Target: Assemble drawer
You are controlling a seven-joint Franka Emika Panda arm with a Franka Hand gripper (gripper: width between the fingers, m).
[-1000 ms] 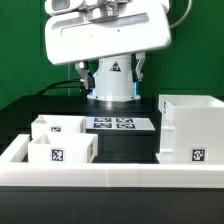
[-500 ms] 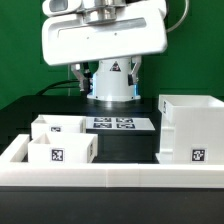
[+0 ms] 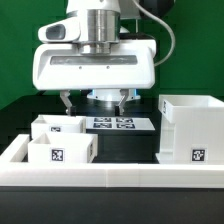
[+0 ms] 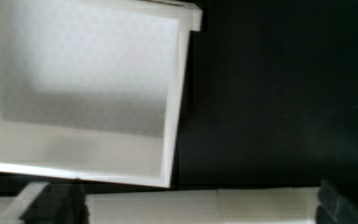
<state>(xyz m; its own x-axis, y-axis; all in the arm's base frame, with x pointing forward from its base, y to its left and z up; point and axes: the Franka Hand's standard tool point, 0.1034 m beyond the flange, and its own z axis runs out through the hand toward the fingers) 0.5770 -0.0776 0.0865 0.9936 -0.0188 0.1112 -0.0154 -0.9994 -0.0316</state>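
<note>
The large white boxy housing [image 3: 190,130] stands at the exterior view's right, open on top, with a tag on its front. Two small white open-topped trays [image 3: 60,127] [image 3: 62,151] stand together at the left, each with a tag. My gripper [image 3: 97,102] hangs above the middle of the black table, over the front tray's right side and left of the housing. Its jaws are wide apart and hold nothing. In the wrist view my gripper [image 4: 202,205] shows its dark fingers [image 4: 48,203] far apart. A large white open part [image 4: 87,90] lies beyond them; I cannot tell which one it is.
The marker board [image 3: 113,123] lies flat on the table behind my hand. A long low white rim [image 3: 110,176] runs along the front of the black table. The arm's white base [image 3: 108,80] stands behind.
My hand has come down from the top of the exterior view to about a hand's width above the table. The housing and the trays have not moved.
</note>
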